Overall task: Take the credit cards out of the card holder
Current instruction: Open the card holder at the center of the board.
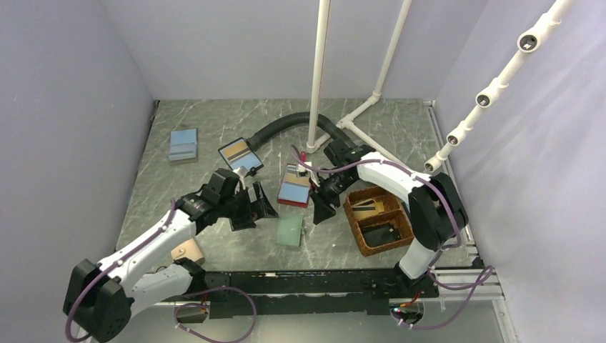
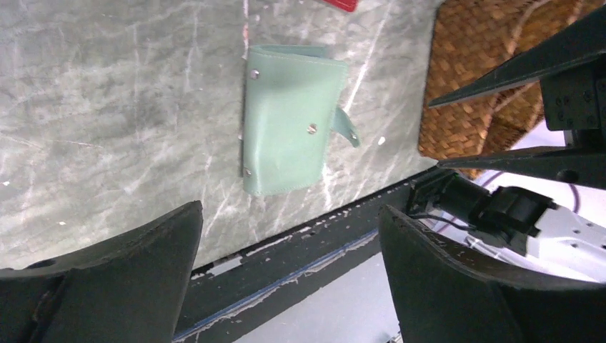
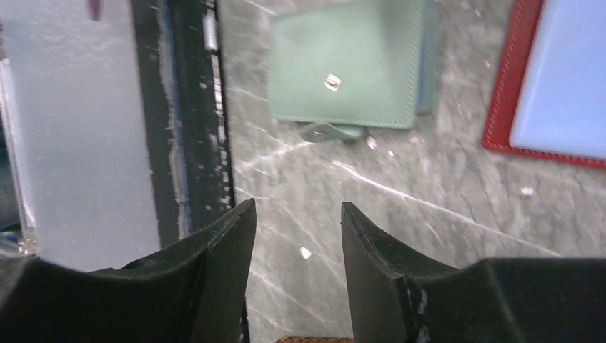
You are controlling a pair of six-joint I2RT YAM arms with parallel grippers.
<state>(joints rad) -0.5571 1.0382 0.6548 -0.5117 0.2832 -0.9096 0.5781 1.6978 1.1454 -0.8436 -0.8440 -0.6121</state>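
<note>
Top external: one flat teal leather card holder (image 1: 289, 231) lies between left gripper (image 1: 254, 213) and right gripper (image 1: 319, 211), both spread, empty.

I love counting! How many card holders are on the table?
5: a blue-faced one far left, a black-edged one beside it, a red-edged one in the middle, a teal one in front, and a beige one at front left. The basket may hide more.

Wicker basket (image 1: 357, 230), red-edged holder (image 1: 294, 186), black-edged holder (image 1: 239, 155), black hose (image 1: 286, 125)
</note>
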